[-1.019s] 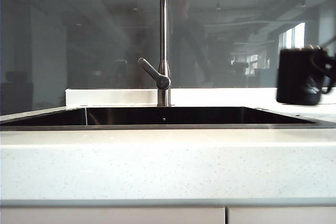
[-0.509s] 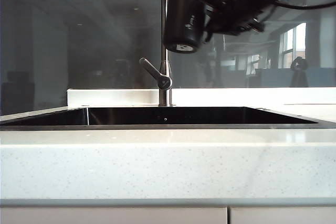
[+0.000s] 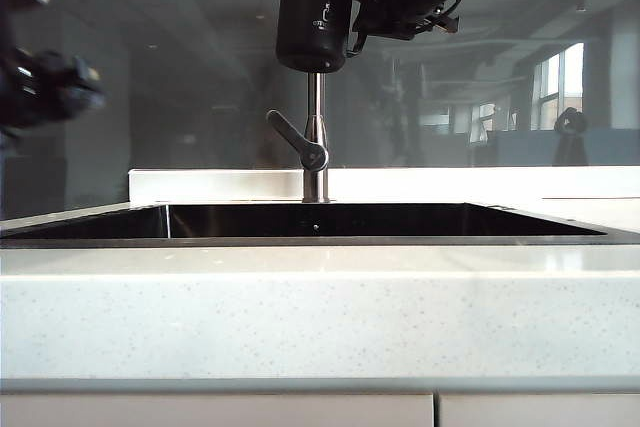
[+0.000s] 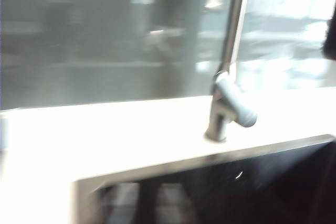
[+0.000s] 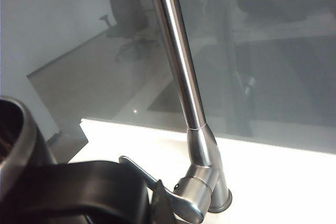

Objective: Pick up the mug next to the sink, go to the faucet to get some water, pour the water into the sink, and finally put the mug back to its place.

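Note:
The matte black mug (image 3: 313, 15) hangs high over the sink (image 3: 320, 219), upright, in front of the faucet (image 3: 314, 127) pipe. My right gripper (image 3: 366, 5) reaches in from the upper right and is shut on the mug's handle. The right wrist view shows the mug's metal rim (image 5: 17, 142), its black handle (image 5: 79, 182) and the faucet (image 5: 178, 61) with its lever close behind. My left gripper (image 3: 52, 85) is a blurred dark shape in the air at the far left, well away from the mug. The left wrist view is smeared and looks at the faucet (image 4: 231, 51) and the sink (image 4: 236, 182).
The faucet's lever (image 3: 297, 140) angles up to the left from its base. A glass pane rises right behind the pale stone counter (image 3: 320, 317). A raised white ledge (image 3: 500, 183) runs behind the sink.
The right arm carried the mug from above the counter at the right, up and left to the faucet pipe. The left arm has come into view at the left edge.

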